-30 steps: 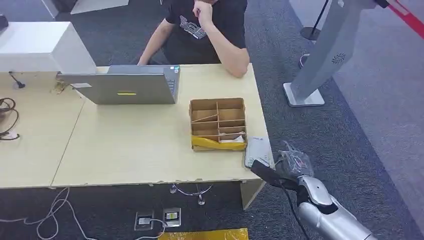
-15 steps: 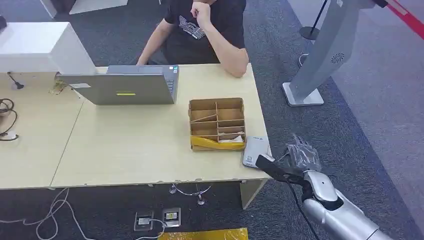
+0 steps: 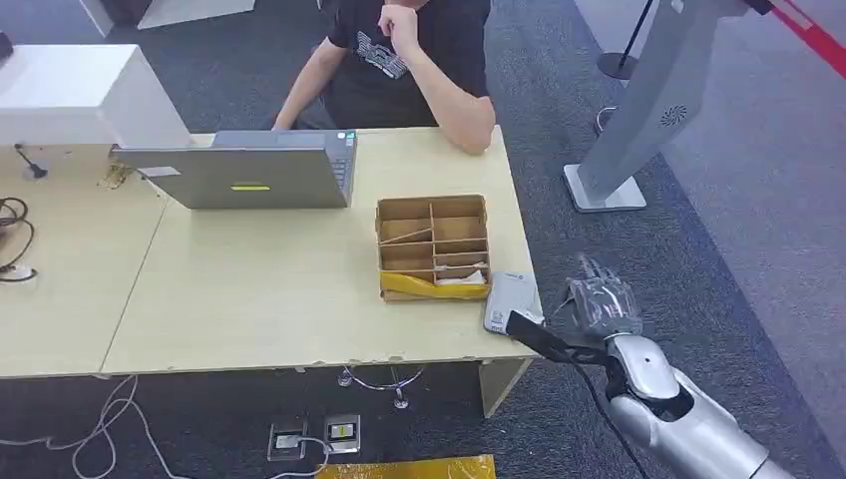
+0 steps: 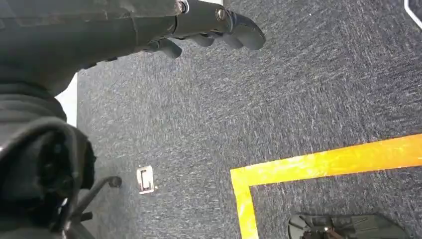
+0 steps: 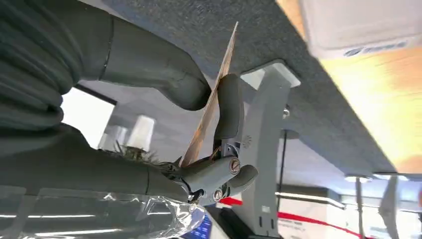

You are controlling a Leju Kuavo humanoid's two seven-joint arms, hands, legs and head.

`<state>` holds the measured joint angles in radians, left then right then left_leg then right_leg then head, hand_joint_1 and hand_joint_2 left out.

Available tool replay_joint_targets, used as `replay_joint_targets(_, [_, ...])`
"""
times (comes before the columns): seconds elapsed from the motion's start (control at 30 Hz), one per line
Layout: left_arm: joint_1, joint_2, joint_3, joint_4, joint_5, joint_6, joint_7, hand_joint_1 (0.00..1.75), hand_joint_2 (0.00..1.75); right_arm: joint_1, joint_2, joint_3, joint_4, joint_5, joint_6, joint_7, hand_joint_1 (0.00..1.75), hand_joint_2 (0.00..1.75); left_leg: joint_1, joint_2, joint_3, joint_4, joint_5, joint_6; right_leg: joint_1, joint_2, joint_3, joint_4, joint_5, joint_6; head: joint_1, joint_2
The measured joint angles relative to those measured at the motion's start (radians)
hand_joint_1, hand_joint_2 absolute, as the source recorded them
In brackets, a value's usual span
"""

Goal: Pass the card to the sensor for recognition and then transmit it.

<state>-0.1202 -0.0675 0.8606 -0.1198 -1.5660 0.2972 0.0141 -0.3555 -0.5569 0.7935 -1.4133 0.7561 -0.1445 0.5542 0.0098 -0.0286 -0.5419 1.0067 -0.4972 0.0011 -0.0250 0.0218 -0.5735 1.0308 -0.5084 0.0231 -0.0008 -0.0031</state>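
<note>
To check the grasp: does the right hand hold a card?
Yes, the right hand pinches a thin card between its thumb and a finger.

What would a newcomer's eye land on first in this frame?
Probably the right hand off the table's near right corner, pinching a thin card between thumb and finger. Beside it, a grey card reader lies at the table edge, next to a divided cardboard box. Across the table, a person sits behind a grey laptop.

open carpet beside table edge
</note>
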Motion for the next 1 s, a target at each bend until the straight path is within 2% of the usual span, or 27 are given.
replay_joint_targets(0.37, [-0.001,0.0,0.0,0.0,0.0,0.018,0.0,0.0,0.0,0.003,0.053,0.024,-0.013,-0.016,0.047,-0.08,1.75,1.75,0.0,0.0,0.0,0.0,0.0,0.0,0.0,0.0,0.0,0.0,0.0,0.0,0.0,0.0])
replay_joint_targets(0.7, [-0.001,0.005,0.0,0.0,0.0,0.017,0.006,0.0,0.0,-0.023,0.107,0.088,0.044,-0.069,-0.003,-0.124,1.75,1.75,0.0,0.0,0.0,0.0,0.0,0.0,0.0,0.0,0.0,0.0,0.0,0.0,0.0,0.0])
replay_joint_targets(1.0, [-0.001,0.005,0.002,0.0,0.0,0.019,0.006,0.0,0.0,-0.045,0.127,0.132,0.116,-0.18,-0.075,-0.103,1.75,1.75,0.0,0.0,0.0,0.0,0.0,0.0,0.0,0.0,0.0,0.0,0.0,0.0,0.0,0.0])
